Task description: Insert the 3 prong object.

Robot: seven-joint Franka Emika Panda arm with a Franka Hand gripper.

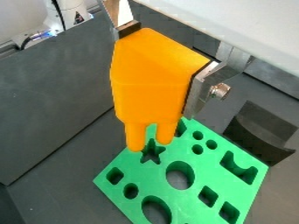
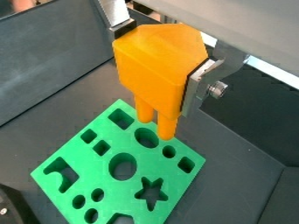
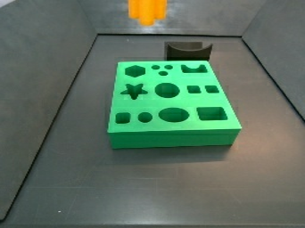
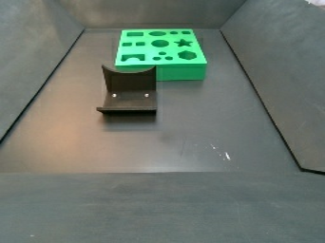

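Note:
My gripper (image 1: 158, 63) is shut on the 3 prong object (image 1: 152, 83), a bright orange block, with a silver finger (image 1: 201, 83) against each side. In both wrist views the block hangs upright with its prongs (image 2: 158, 118) pointing down, high above the green shape-hole board (image 1: 140, 175). The prongs are over the board's edge region near the star hole (image 1: 152, 154), clear of its surface. In a side view only the block's lower end (image 3: 145, 11) shows, high above the far side of the board (image 3: 173, 136). The gripper (image 2: 162, 61) itself is out of both side views.
The dark fixture (image 4: 127, 92) stands on the floor beside the board (image 4: 159, 74), and it also shows in a side view (image 3: 187, 47) and a wrist view (image 1: 263, 131). Grey walls enclose the dark floor (image 4: 191, 142).

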